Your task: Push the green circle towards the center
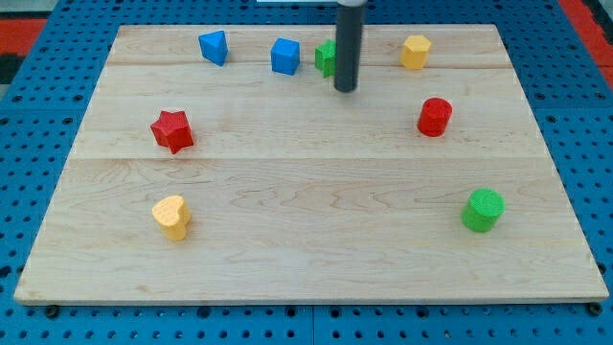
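Note:
The green circle (482,210) stands near the view's lower right on the wooden board (306,249). My tip (345,90) is the lower end of a dark rod coming down from the view's top centre. It is far up and to the left of the green circle. Right beside the tip, on its left, a second green block (325,57) is partly hidden behind the rod, so its shape is unclear.
Along the top edge stand a blue triangle-like block (214,47), a blue cube (284,56) and a yellow block (415,52). A red cylinder (434,116) is at right, a red star (172,130) at left, a yellow heart (171,217) at lower left.

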Controlling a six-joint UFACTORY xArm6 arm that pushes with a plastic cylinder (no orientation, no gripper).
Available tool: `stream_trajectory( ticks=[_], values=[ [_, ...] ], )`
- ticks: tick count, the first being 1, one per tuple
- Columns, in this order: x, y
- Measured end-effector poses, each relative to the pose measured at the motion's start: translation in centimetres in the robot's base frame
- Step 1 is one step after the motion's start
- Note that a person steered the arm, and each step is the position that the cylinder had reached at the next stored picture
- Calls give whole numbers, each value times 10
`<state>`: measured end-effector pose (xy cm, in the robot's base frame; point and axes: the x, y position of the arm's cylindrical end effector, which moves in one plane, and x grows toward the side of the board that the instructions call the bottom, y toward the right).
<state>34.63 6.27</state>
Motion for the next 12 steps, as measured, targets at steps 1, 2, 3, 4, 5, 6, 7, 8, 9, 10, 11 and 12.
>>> stream_trajectory(
  ticks=[1,2,3,4,5,6,7,8,9,10,11,12],
  values=[
    [93,52],
    [123,81],
    [131,74],
    [191,73],
    [221,102],
    [220,156],
    [190,135],
    [178,69],
    [163,59],
    [144,87],
    [141,109],
    [135,139]
  ],
)
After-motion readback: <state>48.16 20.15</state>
